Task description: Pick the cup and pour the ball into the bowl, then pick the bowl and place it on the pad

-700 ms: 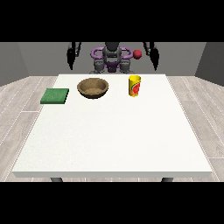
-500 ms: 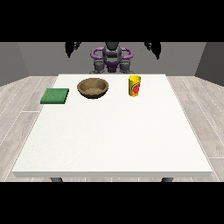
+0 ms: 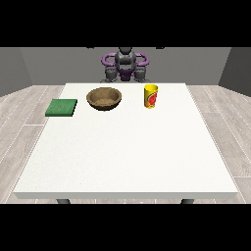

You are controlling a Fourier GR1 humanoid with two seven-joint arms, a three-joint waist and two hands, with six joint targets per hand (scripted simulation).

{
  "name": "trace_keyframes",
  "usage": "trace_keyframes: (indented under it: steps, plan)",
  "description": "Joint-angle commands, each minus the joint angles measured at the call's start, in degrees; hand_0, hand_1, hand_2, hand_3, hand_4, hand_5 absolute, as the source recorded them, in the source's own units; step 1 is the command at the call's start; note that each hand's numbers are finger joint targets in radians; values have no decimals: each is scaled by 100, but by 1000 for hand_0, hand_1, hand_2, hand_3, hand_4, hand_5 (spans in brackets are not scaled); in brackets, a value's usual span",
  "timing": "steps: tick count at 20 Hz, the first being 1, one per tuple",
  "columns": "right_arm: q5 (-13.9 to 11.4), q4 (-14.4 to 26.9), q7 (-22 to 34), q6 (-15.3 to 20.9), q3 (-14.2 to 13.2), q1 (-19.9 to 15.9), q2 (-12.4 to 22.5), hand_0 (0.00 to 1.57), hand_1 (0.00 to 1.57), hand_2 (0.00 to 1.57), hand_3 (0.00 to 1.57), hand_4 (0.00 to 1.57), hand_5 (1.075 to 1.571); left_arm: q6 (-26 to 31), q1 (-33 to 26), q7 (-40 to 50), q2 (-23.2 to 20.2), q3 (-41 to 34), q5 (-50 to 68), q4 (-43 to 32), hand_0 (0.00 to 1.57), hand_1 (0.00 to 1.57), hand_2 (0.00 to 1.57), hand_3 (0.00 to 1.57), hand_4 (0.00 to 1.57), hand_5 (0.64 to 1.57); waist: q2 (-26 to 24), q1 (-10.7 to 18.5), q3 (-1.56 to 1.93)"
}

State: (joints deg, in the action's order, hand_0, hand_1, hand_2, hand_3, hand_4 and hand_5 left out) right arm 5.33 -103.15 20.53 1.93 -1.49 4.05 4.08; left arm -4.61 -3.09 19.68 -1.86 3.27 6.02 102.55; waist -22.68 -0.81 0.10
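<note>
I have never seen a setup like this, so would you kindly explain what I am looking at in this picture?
This is one view, from a camera across the table facing a grey and purple humanoid robot at the far edge. On the large white table lie a flat green square pad, a brown wooden bowl and a yellow cup with a red mark, each standing apart. The robot's hands do not show here, so nothing is seen being held.

white table [image 3: 127, 152], pad [image 3: 62, 107], bowl [image 3: 104, 98], cup [image 3: 150, 96]
</note>
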Motion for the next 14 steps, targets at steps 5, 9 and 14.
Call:
trace_keyframes:
  steps: [5,9,14]
  plan:
    - [204,-928,740,314,-389,-866,210,0,0,0,0,760,1549,-559,794,391,181,473,-372,751,0,0,0,0,591,1557,1161,-41,-10]
    - [-192,-699,-184,398,27,-1078,-182,0,0,0,0,721,1546,-491,1120,-833,164,226,-605,-50,0,0,0,0,593,1550,2230,-194,-14]
    - [307,-243,-1211,-142,-465,-964,9,0,0,0,0,702,1545,-87,1139,-2083,-175,-268,-430,-604,0,0,0,0,570,1520,2971,-196,-11]
